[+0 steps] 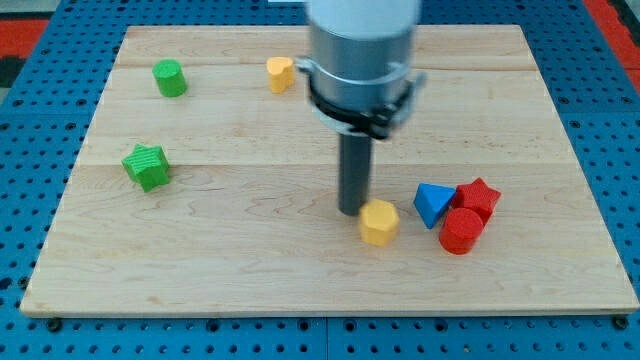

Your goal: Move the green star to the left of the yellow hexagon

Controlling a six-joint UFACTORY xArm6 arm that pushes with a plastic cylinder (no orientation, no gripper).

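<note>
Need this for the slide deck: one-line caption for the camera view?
My tip touches the yellow hexagon's left edge; the green star sits far toward the view's left.

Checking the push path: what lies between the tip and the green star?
Only bare board, in the camera view. My tip sits just left of the yellow hexagon; the green star lies far to the view's left.
</note>
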